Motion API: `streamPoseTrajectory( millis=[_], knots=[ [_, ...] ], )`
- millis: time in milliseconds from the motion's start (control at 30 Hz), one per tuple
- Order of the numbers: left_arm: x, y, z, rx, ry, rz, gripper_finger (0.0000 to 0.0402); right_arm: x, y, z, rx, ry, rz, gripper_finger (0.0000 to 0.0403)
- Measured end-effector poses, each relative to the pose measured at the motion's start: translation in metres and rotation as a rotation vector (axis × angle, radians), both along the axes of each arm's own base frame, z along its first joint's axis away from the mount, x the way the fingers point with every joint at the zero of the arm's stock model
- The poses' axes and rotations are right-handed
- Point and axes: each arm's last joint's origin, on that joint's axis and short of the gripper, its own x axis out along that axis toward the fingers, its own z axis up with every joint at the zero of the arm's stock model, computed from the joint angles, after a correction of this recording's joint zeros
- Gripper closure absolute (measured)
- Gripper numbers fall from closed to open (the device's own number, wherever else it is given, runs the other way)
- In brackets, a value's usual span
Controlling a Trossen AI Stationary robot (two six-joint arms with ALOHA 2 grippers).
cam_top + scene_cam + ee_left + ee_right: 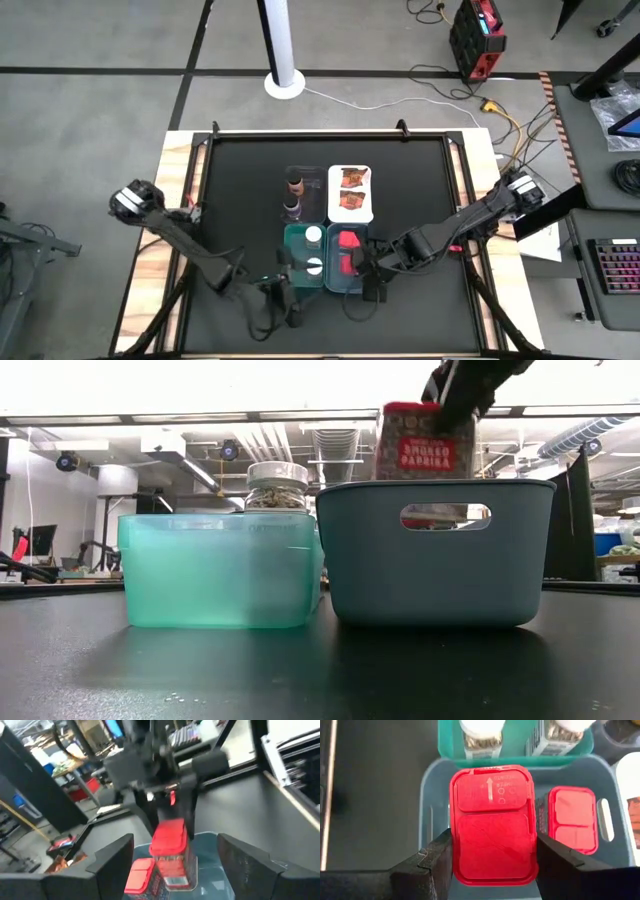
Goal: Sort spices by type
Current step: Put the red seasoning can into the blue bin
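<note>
Second red box held over the grey-blue tray, other spices already sorted

Right gripper point(492, 857) pinching a red flip-top plastic spice box point(493, 825) by its two sides, just above the grey-blue rectangular plastic tray point(362, 283) at lower centre of the overhead frame; a second red box point(572, 818) lying inside that tray. Left gripper point(175, 865) spread wide, hovering near the teal translucent tray point(290, 262) just left of the grey-blue one, holding nothing. Two white-capped glass jars point(314, 250) inside the teal tray. Above it, a brown-capped dark bottle point(294, 181) and a purple dark bottle point(291, 207) in a clear tray. To their right, two clear packets of orange-red contents point(351, 191) on a white tray point(371, 216)
</note>
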Motion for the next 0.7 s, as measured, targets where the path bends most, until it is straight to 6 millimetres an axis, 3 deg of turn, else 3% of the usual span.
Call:
streamPoseTrajectory(
  millis=[400, 700],
  knots=[
    [-0.038, -0.004, 0.042, -0.013, -0.061, -0.079, 0.0132, 0.005, -0.007, -0.028, 0.014, 0.016, 0.003, 0.0197],
    [-0.052, -0.001, 0.056, -0.011, -0.067, -0.104, 0.0132, 0.01, -0.02, -0.048, 0.059, 0.033, 0.032, 0.0197]
  ],
)
